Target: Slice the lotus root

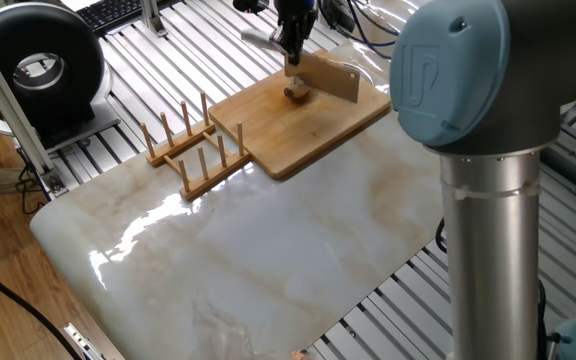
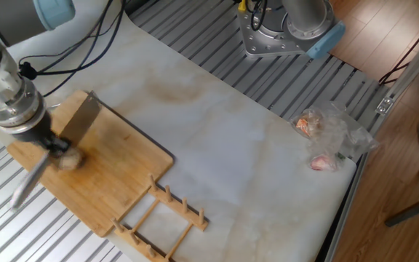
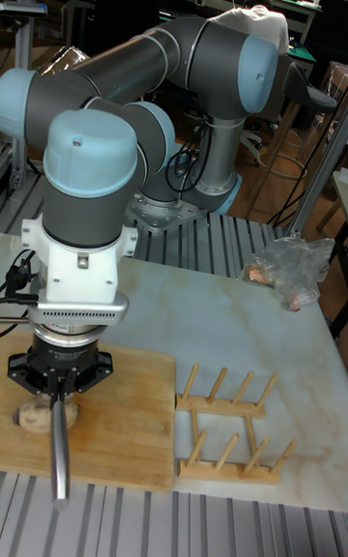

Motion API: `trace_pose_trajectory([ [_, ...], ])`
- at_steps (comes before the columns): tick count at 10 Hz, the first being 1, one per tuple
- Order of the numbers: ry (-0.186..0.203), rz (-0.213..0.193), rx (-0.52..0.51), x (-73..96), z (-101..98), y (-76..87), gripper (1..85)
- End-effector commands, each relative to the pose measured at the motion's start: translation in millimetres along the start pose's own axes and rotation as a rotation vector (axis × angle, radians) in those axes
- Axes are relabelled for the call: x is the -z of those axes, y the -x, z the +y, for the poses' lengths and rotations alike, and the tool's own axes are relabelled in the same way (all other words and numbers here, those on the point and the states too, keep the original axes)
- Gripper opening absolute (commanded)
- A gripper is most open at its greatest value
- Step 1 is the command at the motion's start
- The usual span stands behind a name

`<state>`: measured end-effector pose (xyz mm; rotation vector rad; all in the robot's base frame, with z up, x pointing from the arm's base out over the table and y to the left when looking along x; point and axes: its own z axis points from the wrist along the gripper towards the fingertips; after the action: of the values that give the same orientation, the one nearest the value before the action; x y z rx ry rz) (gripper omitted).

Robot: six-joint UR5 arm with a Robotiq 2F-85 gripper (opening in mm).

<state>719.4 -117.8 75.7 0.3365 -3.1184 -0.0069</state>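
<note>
A small tan lotus root [image 1: 296, 92] [image 2: 68, 161] [image 3: 36, 413] lies on the bamboo cutting board [image 1: 313, 130] [image 2: 122, 185] [image 3: 121, 426]. My gripper [image 1: 293, 47] [image 2: 52, 143] [image 3: 60, 381] is shut on the handle of a cleaver-style knife [image 1: 328, 78] [image 2: 78, 120]. The broad blade stands edge-down right beside or on the root; whether it has entered the root I cannot tell. In the other fixed view the knife and gripper are blurred by motion. The grey handle [image 3: 60, 451] sticks out toward the board's front edge in the tall view.
A wooden peg rack [image 1: 193, 150] [image 2: 162, 218] [image 3: 232, 426] lies against the board's edge on the marble tabletop [image 1: 248, 250]. A crumpled plastic bag [image 2: 326, 135] [image 3: 285, 267] holding pinkish items sits at the far corner. The arm's base [image 2: 286, 29] stands beyond the table.
</note>
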Motion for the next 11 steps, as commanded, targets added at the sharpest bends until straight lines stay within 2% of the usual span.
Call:
trace_pose_trajectory([
  [1,0.018,-0.040,-0.018,-23.2,4.3,7.8,1.3],
  [2,-0.011,-0.039,-0.024,-23.1,3.4,7.9,1.3],
  [3,-0.021,-0.042,-0.026,-21.0,5.9,7.8,1.3],
  [4,-0.016,-0.038,-0.028,-18.2,8.6,6.9,1.3],
  [7,0.000,-0.002,-0.024,5.7,12.3,-1.4,1.3],
  [11,0.020,-0.011,-0.019,3.7,16.8,1.0,1.3],
])
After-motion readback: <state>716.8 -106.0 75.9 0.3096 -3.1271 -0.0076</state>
